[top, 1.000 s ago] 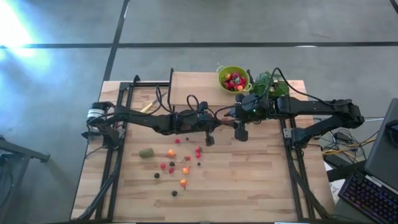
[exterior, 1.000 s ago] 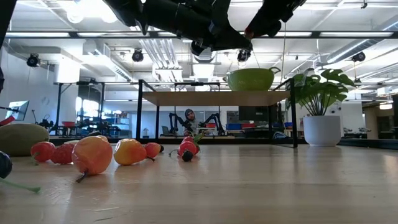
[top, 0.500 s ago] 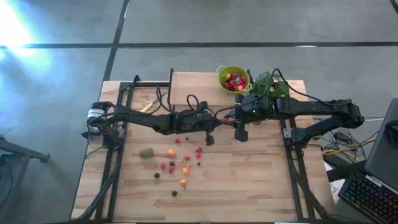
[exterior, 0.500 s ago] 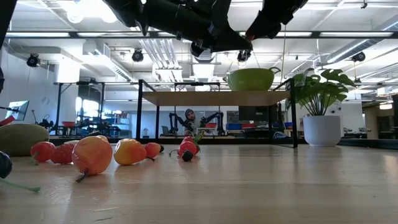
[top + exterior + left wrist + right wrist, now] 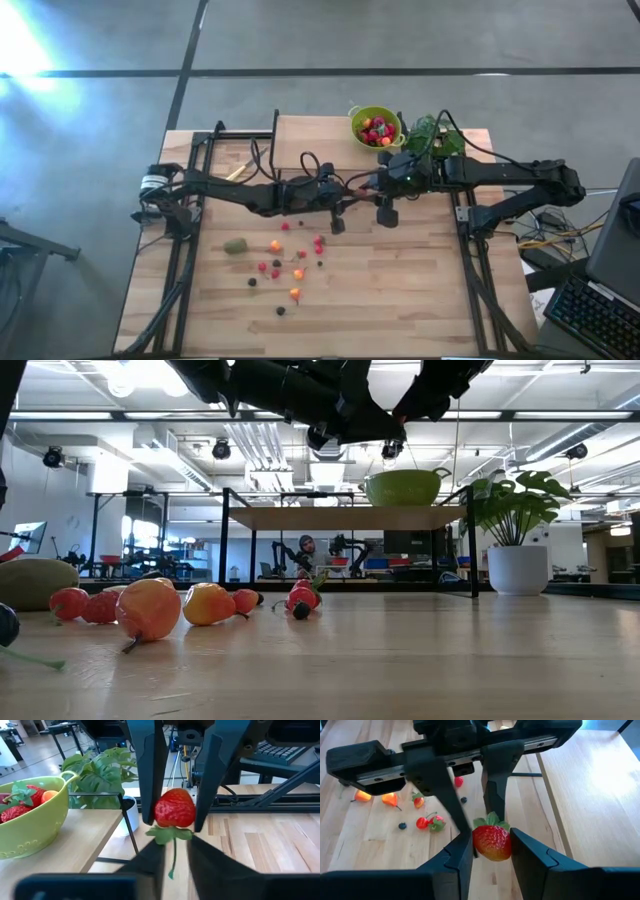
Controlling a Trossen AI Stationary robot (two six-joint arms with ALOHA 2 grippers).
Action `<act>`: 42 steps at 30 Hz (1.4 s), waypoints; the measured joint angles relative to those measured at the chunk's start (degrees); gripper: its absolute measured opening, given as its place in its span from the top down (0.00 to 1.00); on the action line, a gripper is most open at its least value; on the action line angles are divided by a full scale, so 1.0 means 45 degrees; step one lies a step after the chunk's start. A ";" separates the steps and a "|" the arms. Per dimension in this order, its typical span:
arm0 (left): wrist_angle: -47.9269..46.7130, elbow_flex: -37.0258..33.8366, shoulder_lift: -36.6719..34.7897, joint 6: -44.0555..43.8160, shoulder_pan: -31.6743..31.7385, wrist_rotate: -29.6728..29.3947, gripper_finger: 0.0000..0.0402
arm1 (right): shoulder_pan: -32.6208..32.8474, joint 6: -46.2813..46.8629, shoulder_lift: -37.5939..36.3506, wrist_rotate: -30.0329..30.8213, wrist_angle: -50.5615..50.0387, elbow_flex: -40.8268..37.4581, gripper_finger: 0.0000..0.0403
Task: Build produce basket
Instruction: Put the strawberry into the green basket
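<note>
My two grippers meet above the middle of the table with one red strawberry between them. My right gripper is shut on it. My left gripper faces it from the left, open a little, with a finger on each side of the strawberry's green leafy cap and hanging stem. The lime-green produce basket stands at the far edge with several berries in it. More produce lies loose on the near left part of the table: small red, orange and dark fruits and a brownish-green oval fruit. My right gripper pinches the strawberry's two red sides between its two fingers. The fingers come from the table's right, slanting down. The strawberry is lifted clear of the table, with its leafy cap toward my left gripper and its stem hanging down. My left gripper's fingertips stand close beside the cap, and I cannot tell whether they touch it.
A potted plant stands right beside the basket at the far right. A yellow-handled knife lies at the far left under my left arm. The near right part of the table is bare wood.
</note>
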 joint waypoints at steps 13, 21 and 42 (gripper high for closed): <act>-0.0762 0.0000 0.0000 0.0053 0.0015 -0.0003 0.35 | -0.0152 -0.0007 0.0000 0.0063 -0.1482 0.1033 0.73; -0.0924 0.0000 0.0000 -0.0074 0.0015 0.0000 0.35 | -0.1427 -0.0749 -0.0001 0.1100 -0.2318 0.2511 0.76; -0.0932 -0.0170 0.0000 -0.0423 0.0015 0.0000 0.35 | -0.7272 -0.0867 -0.0005 0.1095 -0.3110 0.2370 0.75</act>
